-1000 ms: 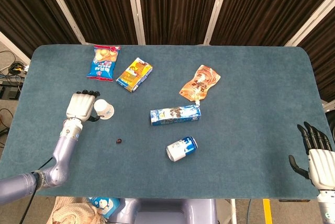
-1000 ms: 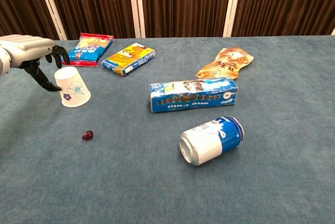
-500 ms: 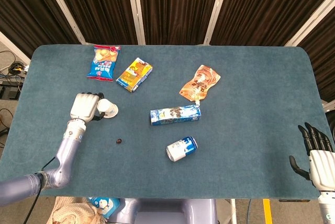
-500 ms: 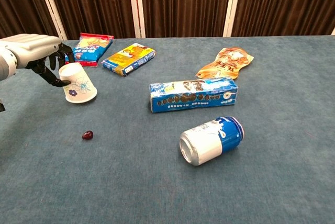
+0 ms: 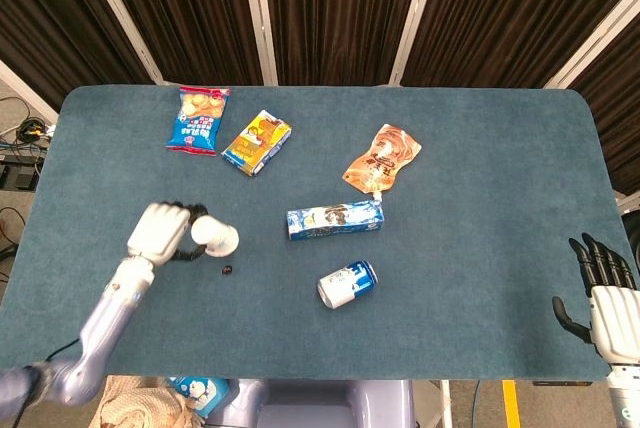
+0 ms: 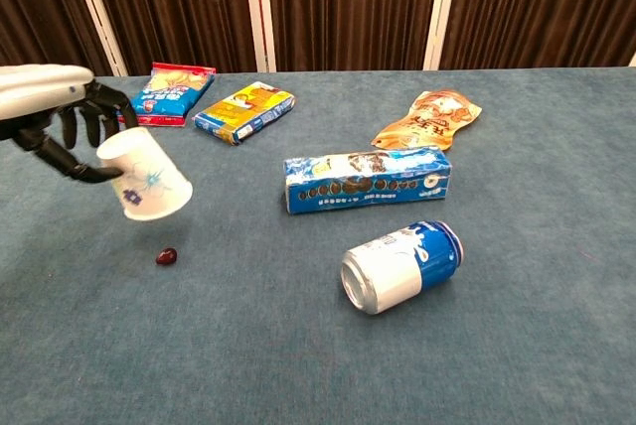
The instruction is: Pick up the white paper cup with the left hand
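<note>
White paper cup (image 6: pixel 145 175), teal table (image 5: pixel 480 198), dark curtains (image 5: pixel 330 8)

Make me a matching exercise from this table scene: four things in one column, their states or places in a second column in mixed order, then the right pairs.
Things:
1. white paper cup
2. blue and white can
3. orange pouch
4. right hand

States or places:
A. lying on its side near the table's front
B. open, holding nothing, at the table's edge
C. held tilted in the left hand
D. flat on the cloth beyond the blue carton

Pairs: 1-C, 2-A, 3-D, 4-B
</note>
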Robot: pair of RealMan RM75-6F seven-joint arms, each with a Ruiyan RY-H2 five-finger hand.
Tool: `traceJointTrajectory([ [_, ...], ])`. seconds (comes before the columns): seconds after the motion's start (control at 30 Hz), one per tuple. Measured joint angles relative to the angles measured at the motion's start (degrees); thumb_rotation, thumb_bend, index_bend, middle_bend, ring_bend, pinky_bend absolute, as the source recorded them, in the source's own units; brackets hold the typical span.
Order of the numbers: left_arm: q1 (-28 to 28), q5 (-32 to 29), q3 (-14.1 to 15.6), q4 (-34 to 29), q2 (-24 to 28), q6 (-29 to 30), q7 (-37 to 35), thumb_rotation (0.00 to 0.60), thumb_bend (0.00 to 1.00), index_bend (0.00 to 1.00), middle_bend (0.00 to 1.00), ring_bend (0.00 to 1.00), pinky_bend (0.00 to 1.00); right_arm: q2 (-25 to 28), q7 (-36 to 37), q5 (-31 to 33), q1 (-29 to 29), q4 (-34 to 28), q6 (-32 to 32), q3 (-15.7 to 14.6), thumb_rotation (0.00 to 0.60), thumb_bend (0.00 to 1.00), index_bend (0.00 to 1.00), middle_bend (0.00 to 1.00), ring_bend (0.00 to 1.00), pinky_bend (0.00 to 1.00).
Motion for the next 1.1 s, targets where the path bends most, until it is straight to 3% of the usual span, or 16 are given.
traceJointTrajectory([
  [0.23, 3.2, 7.1, 5.4, -3.4, 2.4, 0.6, -1.2, 0.6, 0.3, 0.35, 0.45, 0.38, 0.44, -0.2, -0.5, -0.2, 0.0, -0.2, 0.1, 0.0, 0.6, 0.38, 0.0, 0.0, 0.0, 0.08],
  [0.73, 2.6, 4.1, 4.2, 0.7, -2.7, -0.3, 2.3, 0.6, 0.3, 0.33, 0.43, 0.37, 0.43, 0.0, 0.2, 0.0, 0.0, -0.4, 0.1, 0.3, 0.6, 0.38, 0.0, 0.0, 0.0, 0.08],
  [0.83, 2.3, 2.4, 4.0, 1.4, -3.7, -1.1, 3.4, 0.6, 0.24, 0.24, 0.29, 0.24, 0.3, -0.1, -0.1, 0.0, 0.0, -0.5, 0.1, 0.3, 0.6, 0.38, 0.0, 0.0, 0.0, 0.08],
  [0.97, 1.8, 1.0, 4.2, 1.4, -4.1, -1.9, 5.1, 0.6, 0.15, 0.02, 0.06, 0.04, 0.12, 0.0, -0.1, 0.2, -0.1, -0.5, 0.1, 0.3, 0.6, 0.38, 0.0, 0.0, 0.0, 0.08],
  [1.1, 2.3, 2.1, 4.2, 0.1, -3.6, -0.9, 4.0, 0.6, 0.13, 0.0, 0.0, 0.0, 0.08, 0.2, 0.0, 0.4, -0.1, -0.5, 0.0, 0.3, 0.6, 0.38, 0.0, 0.0, 0.0, 0.08],
])
